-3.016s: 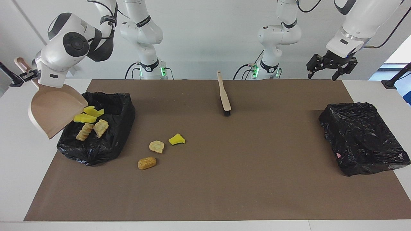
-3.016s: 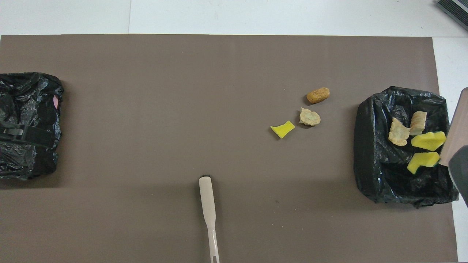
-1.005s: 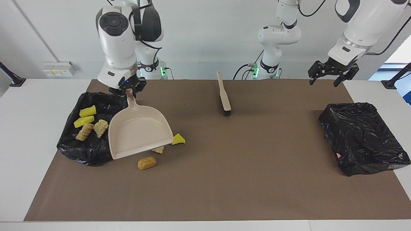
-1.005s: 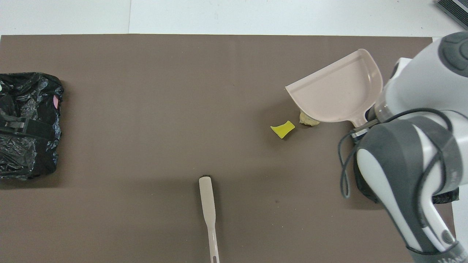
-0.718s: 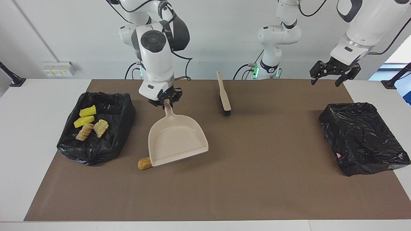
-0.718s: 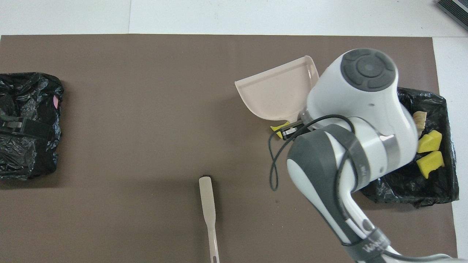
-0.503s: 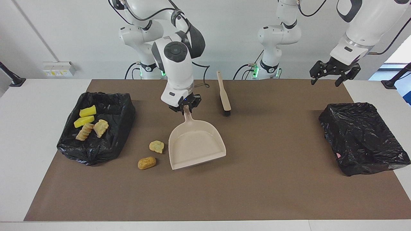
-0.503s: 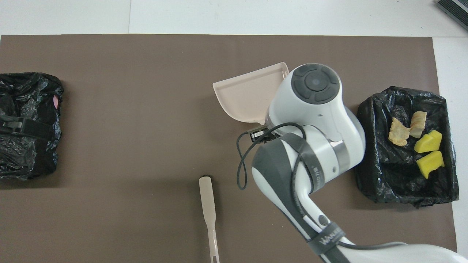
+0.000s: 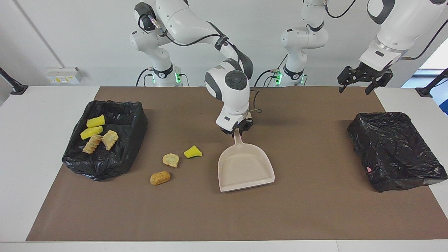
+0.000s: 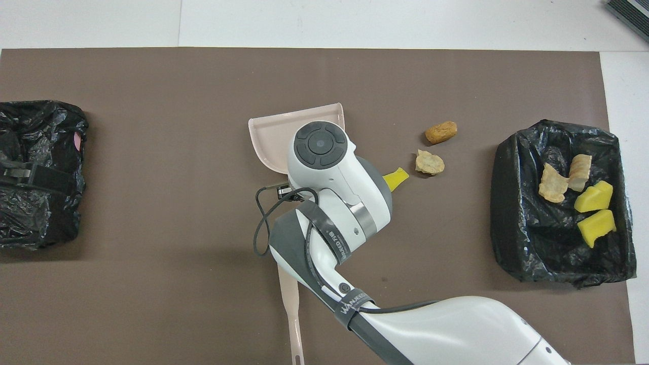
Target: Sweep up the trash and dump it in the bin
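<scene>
Right claw (image 9: 238,131) is clenching the handle of the beige dustpan (image 9: 245,169), holding it over the middle of the brown mat (image 9: 315,210) with its wide mouth pointing away from the robots. Whether the pan is touching the mat is not clear.

Three pieces of trash are lying loose on the mat, toward the right arm's end of the counter (image 9: 21,157) from the dustpan: a yellow sponge chunk (image 9: 192,152) nearest the pan, a tan bread piece (image 9: 170,160) beside it, and a golden-brown roll (image 9: 160,177) farther from the robots. Four more pieces (image 9: 96,134), two yellow and two tan, are sitting in the black-lined bin (image 9: 105,161) at the right arm's end.

Left claw (image 9: 362,78) is hanging released, fingers spread, waiting above the left arm's end of the mat near a second black-lined bin (image 9: 395,150). In the overhead view, the brush (image 10: 291,314) is lying near the robots, partly hidden by the right arm.
</scene>
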Available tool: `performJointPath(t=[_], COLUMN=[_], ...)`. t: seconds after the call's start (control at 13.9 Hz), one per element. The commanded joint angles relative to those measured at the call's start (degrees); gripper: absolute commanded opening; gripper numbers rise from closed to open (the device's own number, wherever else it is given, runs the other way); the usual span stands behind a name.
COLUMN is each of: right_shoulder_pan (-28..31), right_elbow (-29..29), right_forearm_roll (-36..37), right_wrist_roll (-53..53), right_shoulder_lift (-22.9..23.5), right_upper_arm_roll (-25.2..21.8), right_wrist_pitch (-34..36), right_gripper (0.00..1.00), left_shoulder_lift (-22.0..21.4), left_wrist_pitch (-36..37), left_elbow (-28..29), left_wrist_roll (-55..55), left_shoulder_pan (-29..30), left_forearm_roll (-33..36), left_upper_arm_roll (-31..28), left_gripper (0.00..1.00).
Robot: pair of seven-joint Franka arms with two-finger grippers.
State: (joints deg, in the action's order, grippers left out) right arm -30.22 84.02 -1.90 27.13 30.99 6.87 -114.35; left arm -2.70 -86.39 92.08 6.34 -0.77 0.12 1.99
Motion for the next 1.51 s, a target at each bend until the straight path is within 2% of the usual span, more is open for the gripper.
performJointPath(t=[0.0, 0.36, 0.43, 0.5, 0.65, 0.93, 1.08, 1.22, 1.44], right_shoulder_pan=[-1.8, -2.6, -2.5, -2.5, -2.7, -2.5, -2.5, -2.5, -4.4], right_elbow=[-3.6, -3.9, -3.9, -3.9, -3.3, -0.5, 4.0, 10.1, 20.5], right_forearm_roll=[-1.0, -1.2, -1.3, -1.1, -1.9, -2.0, -2.1, -5.1, -7.2], right_wrist_roll=[3.3, 4.2, 4.2, 4.2, 4.2, 4.5, 4.5, 3.7, 3.6], right_shoulder_lift=[3.4, 5.0, 5.0, 4.7, 2.6, -2.1, -5.6, -11.1, -20.3], right_upper_arm_roll=[-0.3, -0.3, -0.3, -0.3, -0.3, -0.1, 0.0, 0.0, 0.1], right_wrist_pitch=[-2.6, -3.8, -3.3, -3.1, -2.5, 3.7, 4.0, 4.0, 4.0], right_gripper=[0.0, 0.0, 0.25, 0.99, 1.0, 1.0, 1.0, 1.0, 1.0], left_shoulder_lift=[-0.6, -0.6, -0.6, -0.7, -0.6, -0.6, 0.0, 0.9, 5.2], left_wrist_pitch=[0.4, 0.4, 0.6, 0.6, 0.1, -2.1, -2.4, -2.8, -3.1], left_elbow=[0.1, 0.1, 0.2, 0.1, 0.1, 0.6, 0.2, 0.0, -3.0], left_wrist_roll=[0.0, -0.1, 0.0, -0.1, 0.2, -0.1, -0.2, -0.2, -0.9], left_shoulder_pan=[0.4, 0.4, 0.4, -0.1, -0.3, -0.6, -1.4, -2.2, -4.4], left_forearm_roll=[0.6, 0.6, 0.6, 0.6, 0.5, 0.2, 0.3, 0.8, 0.8], left_upper_arm_roll=[0.3, 0.3, 0.3, 0.3, 0.4, 0.8, 0.9, 0.9, 1.9], left_gripper=[1.0, 1.0, 1.0, 1.0, 1.0, 1.0, 1.0, 1.0, 1.0])
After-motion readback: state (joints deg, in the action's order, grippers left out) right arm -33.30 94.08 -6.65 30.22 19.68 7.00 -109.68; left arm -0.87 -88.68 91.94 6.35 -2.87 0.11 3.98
